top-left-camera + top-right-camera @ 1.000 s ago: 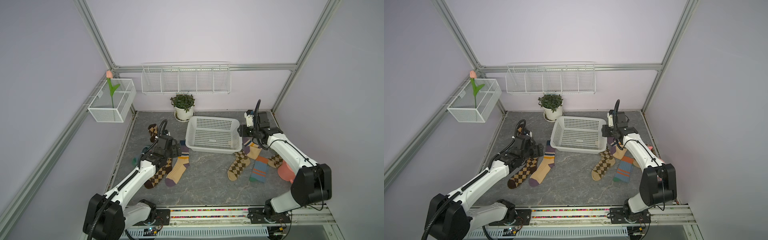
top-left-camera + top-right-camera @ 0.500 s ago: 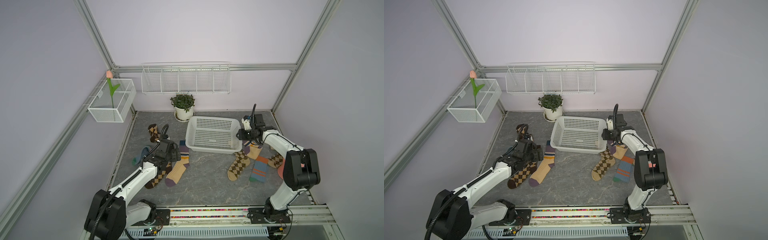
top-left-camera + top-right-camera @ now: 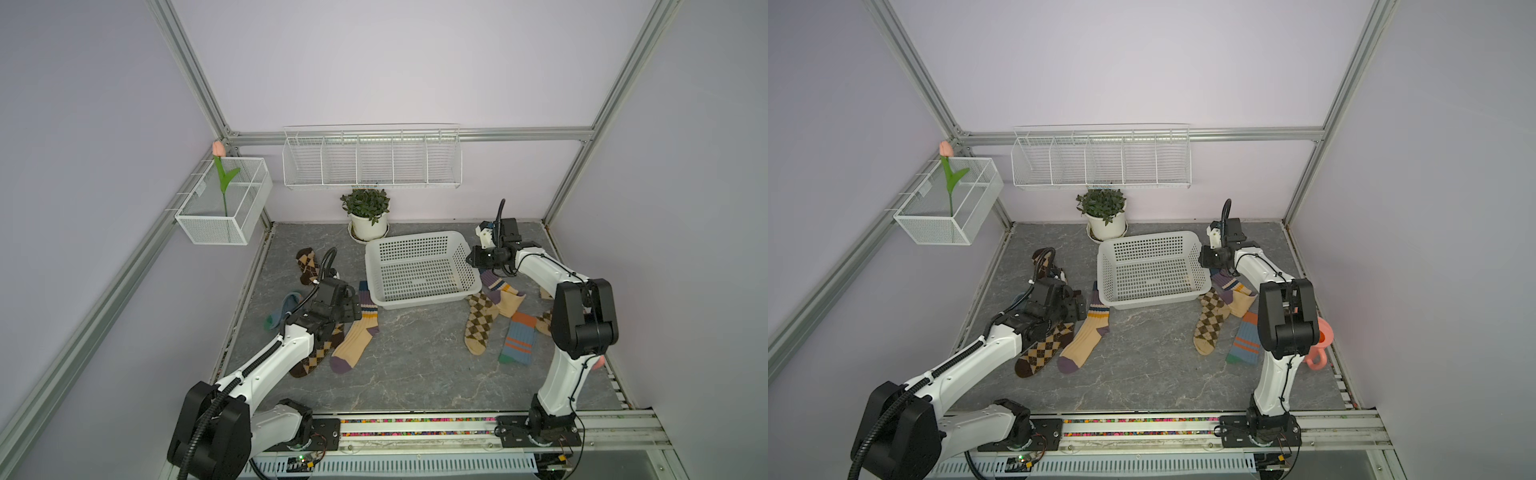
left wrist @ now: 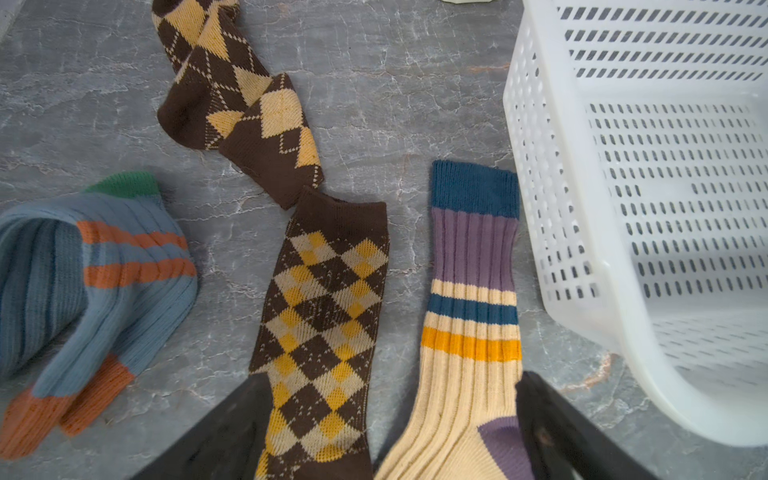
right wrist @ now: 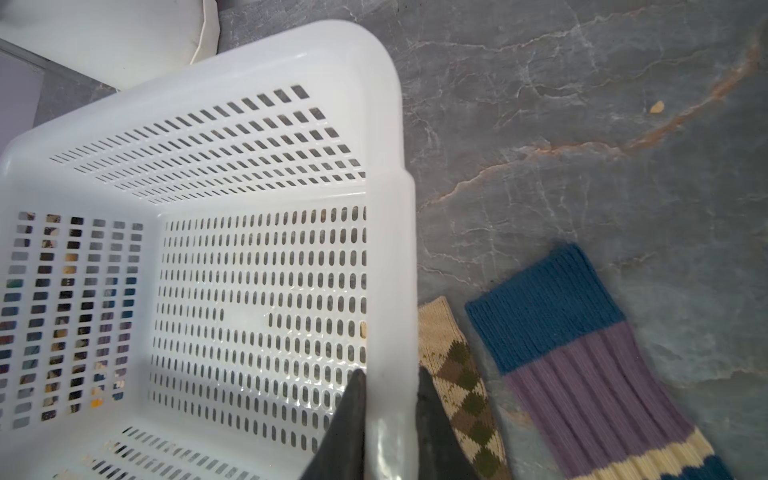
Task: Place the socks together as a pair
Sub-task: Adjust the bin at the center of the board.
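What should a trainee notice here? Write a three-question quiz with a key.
1. True or false: socks lie inside the white basket.
2. The right gripper is closed on: A) the basket's rim, B) a tan argyle sock, C) the plant pot.
3. Name the two socks seen between the open left gripper's fingers in its wrist view.
Key: 1 false. 2 A. 3 the dark-brown argyle sock and the cream ribbed sock.

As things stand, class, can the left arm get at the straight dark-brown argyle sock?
Probably yes: the left gripper hangs open above the straight dark-brown argyle sock, and nothing covers it. The cream sock close alongside might get caught too.
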Motion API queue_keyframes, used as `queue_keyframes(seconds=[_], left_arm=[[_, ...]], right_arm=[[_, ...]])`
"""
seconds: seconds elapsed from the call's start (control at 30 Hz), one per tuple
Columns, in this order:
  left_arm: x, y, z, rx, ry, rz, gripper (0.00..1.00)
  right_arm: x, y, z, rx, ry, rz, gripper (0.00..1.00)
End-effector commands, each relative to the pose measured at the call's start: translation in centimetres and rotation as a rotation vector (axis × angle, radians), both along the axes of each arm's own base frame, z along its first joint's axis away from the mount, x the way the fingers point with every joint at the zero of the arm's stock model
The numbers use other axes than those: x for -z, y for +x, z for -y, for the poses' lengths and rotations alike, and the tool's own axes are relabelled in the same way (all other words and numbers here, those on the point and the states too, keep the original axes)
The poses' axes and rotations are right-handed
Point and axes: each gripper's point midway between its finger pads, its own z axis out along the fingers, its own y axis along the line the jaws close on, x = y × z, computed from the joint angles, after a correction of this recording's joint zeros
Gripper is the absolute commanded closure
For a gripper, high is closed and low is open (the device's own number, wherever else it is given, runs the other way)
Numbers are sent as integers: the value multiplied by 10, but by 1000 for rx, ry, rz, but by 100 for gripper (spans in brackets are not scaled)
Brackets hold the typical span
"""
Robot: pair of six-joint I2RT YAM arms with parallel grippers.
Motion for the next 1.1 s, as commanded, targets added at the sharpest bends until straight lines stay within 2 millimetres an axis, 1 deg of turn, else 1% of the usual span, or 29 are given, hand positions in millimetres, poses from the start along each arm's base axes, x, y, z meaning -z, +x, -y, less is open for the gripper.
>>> queue_keyframes(seconds=[0.0, 0.17, 0.23, 0.33, 0.43, 0.5, 0.7, 0.77, 0.83, 0.9, 0.97, 1.07], left_arm=[[-4, 4, 3, -8, -10, 4, 6], [-5, 4, 2, -12, -11, 7, 6], [-4, 4, 1, -12, -10, 7, 6], [-4, 4, 2, -12, -10, 3, 6], [-4, 4, 2, -12, -8, 2, 6], [-4, 3, 2, -9, -7, -1, 6], [-1, 4, 5, 3, -7, -20, 6], [1, 4, 6, 8, -4, -31, 6], [2, 4, 7, 14, 0, -41, 6], [3, 3, 6, 13, 8, -53, 6], [3, 2, 5, 18, 22, -71, 6], [1, -2, 9, 47, 25, -108, 5]], right_arm=[[-9, 15, 2, 27, 10, 37, 88], [-13, 24, 7, 89, 56, 59, 89], [-14, 28, 12, 121, 74, 66, 90], [-20, 34, 15, 153, 110, 85, 91], [-25, 41, 12, 157, 136, 104, 90], [-24, 46, 7, 136, 159, 108, 88], [-13, 53, -2, 96, 186, 99, 82], [-9, 53, -4, 87, 196, 88, 79], [-6, 52, -5, 82, 200, 80, 69], [-8, 49, -2, 88, 184, 88, 59], [-21, 43, 4, 93, 152, 121, 53], [-57, 28, 16, 109, 90, 194, 47]])
